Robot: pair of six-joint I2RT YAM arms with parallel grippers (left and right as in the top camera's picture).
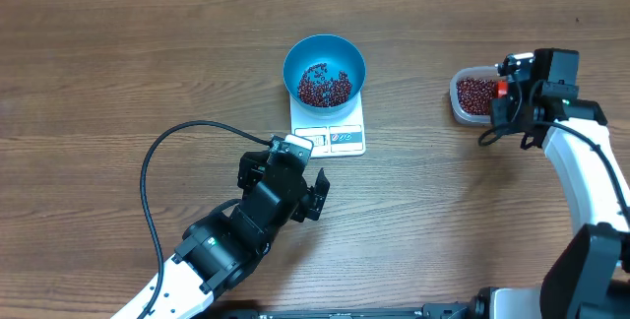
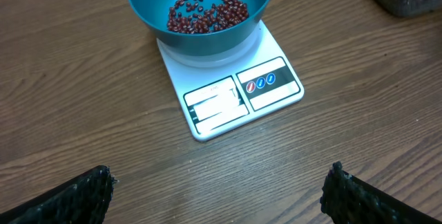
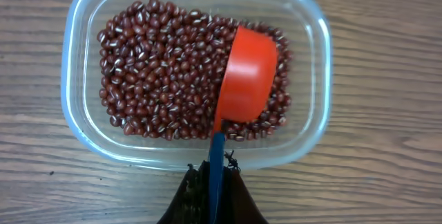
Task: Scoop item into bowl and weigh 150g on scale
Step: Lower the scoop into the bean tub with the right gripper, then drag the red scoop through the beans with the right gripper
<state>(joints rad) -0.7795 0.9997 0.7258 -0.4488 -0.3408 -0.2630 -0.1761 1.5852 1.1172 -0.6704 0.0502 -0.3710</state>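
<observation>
Beans (image 3: 166, 72) first: small, glossy, dark red-brown ovals, heaped loose in the clear tub (image 3: 69, 79) directly below and ahead of the right gripper (image 3: 214, 182). A second, thinner scatter sits in the blue bowl (image 2: 148, 10), and the bowl is on the scale (image 2: 176, 61), straight ahead of the left gripper (image 2: 217, 182).

The orange-red scoop (image 3: 248, 72) lies on the pile in the tub with its smooth rounded outer wall towards the wrist camera. I can't tell whether anything is in it. The right gripper is clamped tight on the scoop's thin blue handle, and the cup sticks out beyond its tips. The left gripper is spread wide and holds nothing, parked well up over the wood-grain worktop (image 1: 118, 63), just short of the scale's display edge.

Now the worries. That handle is narrow and slick-looking, so a loaded cup could twist in the gripper and dump beans. These are hard round grains that would bounce and roll across the worktop. The tub looks like light, thin plastic with rounded corners, and a hard dig could shove it sideways rather than fill the scoop. The bowl is well apart from the right gripper, off to its left, so any tilt on the carry sheds beans. The bowl is deep with smooth sides, but it is only sitting on a small flat white plate, and a knock on the rim could shift it. The display isn't readable here, so overshooting the target weight is a real risk.
</observation>
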